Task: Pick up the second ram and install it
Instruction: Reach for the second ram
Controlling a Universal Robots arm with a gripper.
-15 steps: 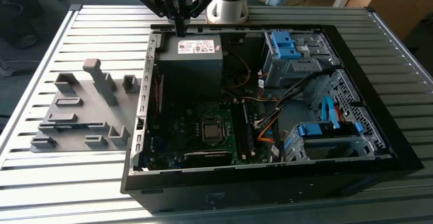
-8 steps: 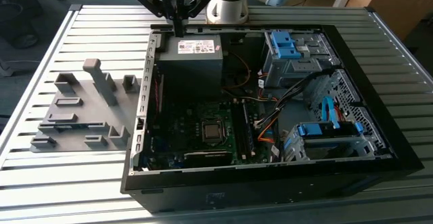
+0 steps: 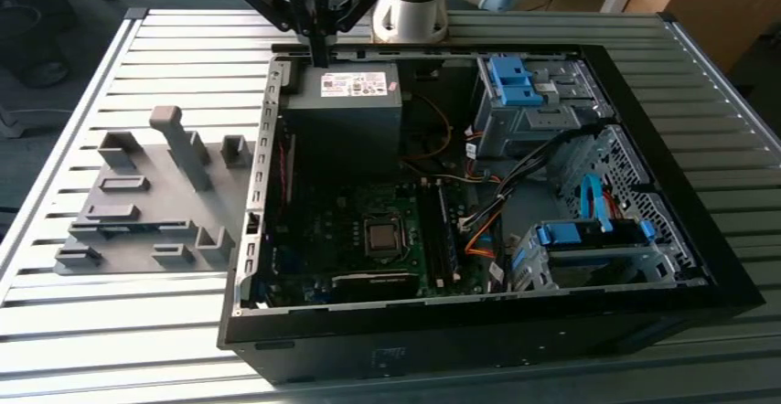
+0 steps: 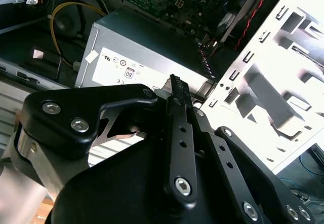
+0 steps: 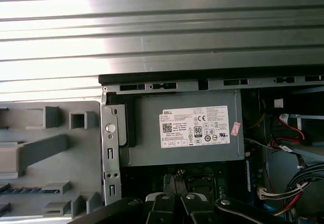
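Closed hand (image 4: pixel 174 83) hangs over power supply's (image 4: pixel 142 46) edge.

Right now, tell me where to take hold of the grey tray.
Probably by its tall upright post, coming straight down from above. The grey tray lies flat on the slatted table, so its base offers little edge, while that post stands clear of the lower blocks.
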